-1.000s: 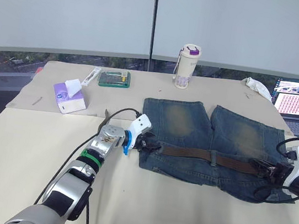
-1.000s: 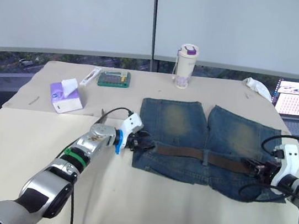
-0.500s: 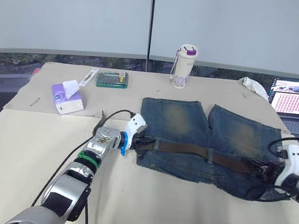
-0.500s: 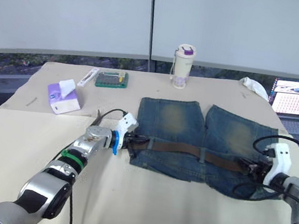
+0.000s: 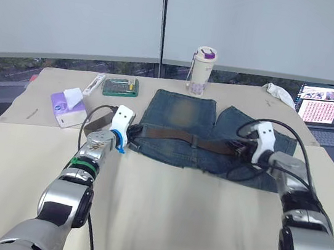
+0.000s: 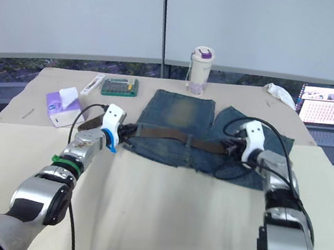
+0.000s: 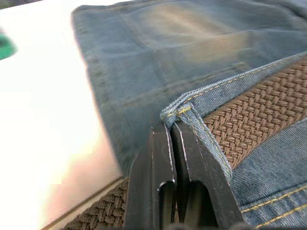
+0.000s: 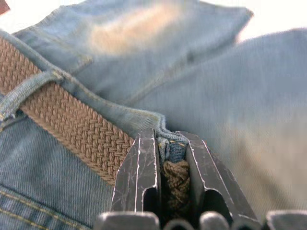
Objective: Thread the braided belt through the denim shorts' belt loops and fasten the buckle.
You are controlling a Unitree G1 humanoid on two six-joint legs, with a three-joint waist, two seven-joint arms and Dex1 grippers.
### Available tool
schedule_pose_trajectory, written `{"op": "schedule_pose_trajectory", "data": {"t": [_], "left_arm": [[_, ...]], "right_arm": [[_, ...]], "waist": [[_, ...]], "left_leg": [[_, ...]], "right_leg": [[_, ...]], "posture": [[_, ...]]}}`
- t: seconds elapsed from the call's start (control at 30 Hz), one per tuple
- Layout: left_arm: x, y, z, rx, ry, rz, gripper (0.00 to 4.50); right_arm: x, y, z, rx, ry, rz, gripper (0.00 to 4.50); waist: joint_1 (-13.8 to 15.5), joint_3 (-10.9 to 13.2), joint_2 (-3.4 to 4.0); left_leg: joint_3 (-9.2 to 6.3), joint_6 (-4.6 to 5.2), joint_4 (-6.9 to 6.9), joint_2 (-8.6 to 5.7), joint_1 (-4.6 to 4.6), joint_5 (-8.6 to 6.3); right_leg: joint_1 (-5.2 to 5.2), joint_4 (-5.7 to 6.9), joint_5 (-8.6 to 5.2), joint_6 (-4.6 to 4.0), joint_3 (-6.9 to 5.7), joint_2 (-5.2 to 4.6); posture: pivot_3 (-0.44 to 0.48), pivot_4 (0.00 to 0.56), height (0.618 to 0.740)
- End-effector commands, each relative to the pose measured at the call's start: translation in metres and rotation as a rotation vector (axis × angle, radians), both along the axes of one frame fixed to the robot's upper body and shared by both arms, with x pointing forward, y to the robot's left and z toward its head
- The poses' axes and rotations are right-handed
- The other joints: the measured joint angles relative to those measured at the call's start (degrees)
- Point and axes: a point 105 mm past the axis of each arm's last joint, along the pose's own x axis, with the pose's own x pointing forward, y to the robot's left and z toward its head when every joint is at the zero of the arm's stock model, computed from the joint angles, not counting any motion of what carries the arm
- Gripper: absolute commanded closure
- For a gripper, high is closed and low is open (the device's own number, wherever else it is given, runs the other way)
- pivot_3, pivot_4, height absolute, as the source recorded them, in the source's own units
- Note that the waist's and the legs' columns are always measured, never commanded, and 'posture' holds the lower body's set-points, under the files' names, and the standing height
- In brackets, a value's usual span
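Observation:
The denim shorts (image 5: 181, 111) lie on the table with the waistband toward me, and the right leg is bunched. The brown braided belt (image 5: 175, 136) runs along the waistband under a belt loop (image 8: 29, 91). At the waistband's left end, my left gripper (image 5: 130, 133) is shut, its fingers (image 7: 160, 158) pinching the denim edge beside the belt (image 7: 259, 110). My right gripper (image 5: 234, 148) is shut at the right end, with its fingers (image 8: 139, 167) clamping the belt's end (image 8: 176, 177) together with a denim corner. The buckle is hidden.
A purple tissue box (image 5: 67, 105) stands at the left. A green box (image 5: 120, 87) and a white stick (image 5: 94, 82) lie behind it. A bottle (image 5: 200, 72) stands behind the shorts. A white cloth (image 5: 280, 93) and a laptop (image 5: 321, 109) are at the back right.
The camera has shifted. My right gripper has carried its end of the belt and waistband leftward toward the middle, bunching the right leg. The left gripper has closed on the denim edge.

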Motion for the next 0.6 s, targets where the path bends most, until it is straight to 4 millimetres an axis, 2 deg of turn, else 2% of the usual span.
{"op": "schedule_pose_trajectory", "data": {"t": [0.03, 0.13, 0.23, 0.33, 0.4, 0.47, 0.6], "left_arm": [[0.009, 0.015, 0.049, -0.096, -0.172, 0.053, 4.5], [-0.002, -0.002, 0.067, -0.169, -0.27, -0.123, 4.5], [-0.02, -0.013, 0.066, -0.191, -0.277, -0.314, 4.5], [-0.041, -0.01, 0.055, -0.163, -0.251, -0.471, 4.5], [-0.048, -0.005, 0.05, -0.173, -0.224, -0.509, 4.5], [-0.054, 0.002, 0.046, -0.184, -0.194, -0.537, 4.5], [-0.081, 0.02, 0.031, -0.199, -0.074, -0.656, 4.5]], "right_arm": [[0.005, 0.001, 0.046, 0.032, -0.215, 0.035, 4.28], [-0.011, -0.009, 0.065, 0.053, -0.323, 0.117, 4.28], [-0.037, -0.019, 0.062, -0.033, -0.382, 0.194, 4.28], [-0.076, -0.018, 0.037, -0.211, -0.412, 0.31, 4.28], [-0.094, -0.018, 0.025, -0.261, -0.415, 0.347, 4.28], [-0.111, -0.019, 0.013, -0.272, -0.407, 0.363, 4.28], [-0.15, -0.022, -0.014, -0.231, -0.36, 0.366, 4.28]], "waist": [[0.1, 0.0, 0.0], [0.4, 0.0, 0.0], [0.8, 0.0, 0.04], [0.8, -0.1, 0.07], [0.3, -0.1, 0.1], [0.1, -0.1, 0.11], [0.1, -0.1, 0.14]], "left_leg": [[-0.02, -0.02, 0.0, 0.02, -0.04, 0.01], [-0.11, 0.0, 0.03, -0.01, -0.17, 0.0], [-0.26, 0.03, 0.04, -0.13, -0.31, -0.02], [-0.31, 0.05, 0.05, -0.13, -0.27, -0.03], [-0.3, 0.11, 0.03, -0.1, -0.25, -0.06], [-0.28, 0.39, 0.05, -0.09, -0.19, -0.22], [-0.27, 0.42, 0.04, -0.07, -0.02, -0.23]], "right_leg": [[-0.03, 0.01, 0.0, 0.0, -0.02, 0.0], [-0.03, -0.01, 0.0, 0.0, -0.13, -0.04], [-0.02, -0.05, 0.01, 0.01, -0.16, -0.1], [0.01, -0.03, 0.01, 0.01, -0.15, -0.08], [0.01, 0.0, 0.0, 0.01, -0.13, -0.01], [0.0, 0.08, 0.0, 0.01, -0.11, 0.03], [0.11, 0.12, 0.0, 0.02, -0.09, 0.1]], "posture": [[0.0, 0.15, 0.74], [0.0, 0.15, 0.74], [0.0, 0.15, 0.74], [0.0, 0.15, 0.74], [0.0, 0.15, 0.74], [0.0, 0.15, 0.74], [0.0, 0.15, 0.74]]}}
